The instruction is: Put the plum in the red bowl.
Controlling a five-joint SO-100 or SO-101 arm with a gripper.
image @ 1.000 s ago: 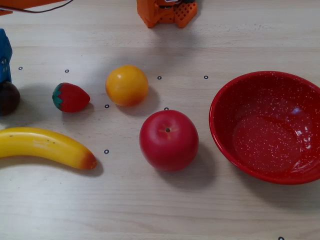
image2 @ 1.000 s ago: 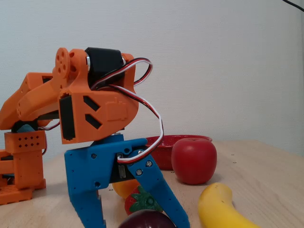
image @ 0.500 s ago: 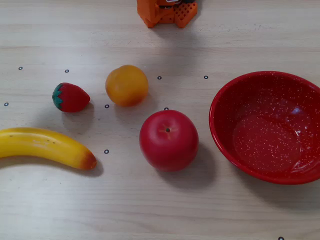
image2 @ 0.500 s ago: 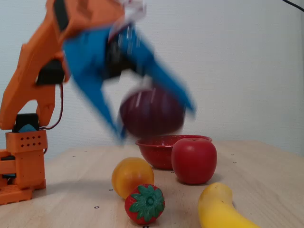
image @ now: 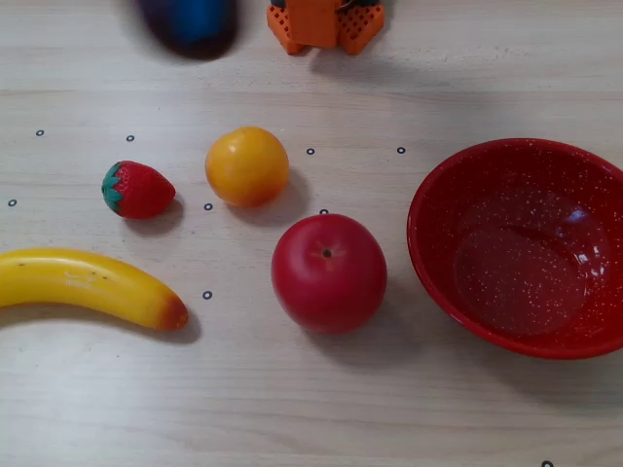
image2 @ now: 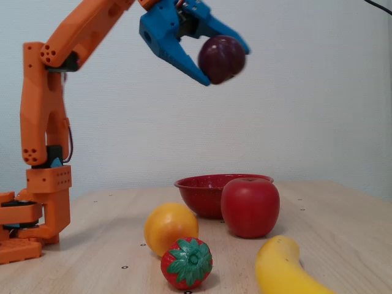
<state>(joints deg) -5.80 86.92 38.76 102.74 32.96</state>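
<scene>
Your blue two-finger pincer (image2: 223, 61) is raised high above the light wooden tabletop (image: 292, 409), pinching the small, glossy, dark purple plum (image2: 221, 58) between its fingers. In the top-down fixed view only a blurred dark-blue shape shows at the upper edge, around 11 o'clock. The wide, speckled, glossy red bowl (image: 521, 243) sits empty at 3 o'clock. The big red apple (image: 328, 272) lies near the centre, just beside the bowl, with the orange (image: 247, 166) at 10 o'clock from it, and the red strawberry (image: 137, 190) and yellow banana (image: 88, 285) at 9 o'clock.
</scene>
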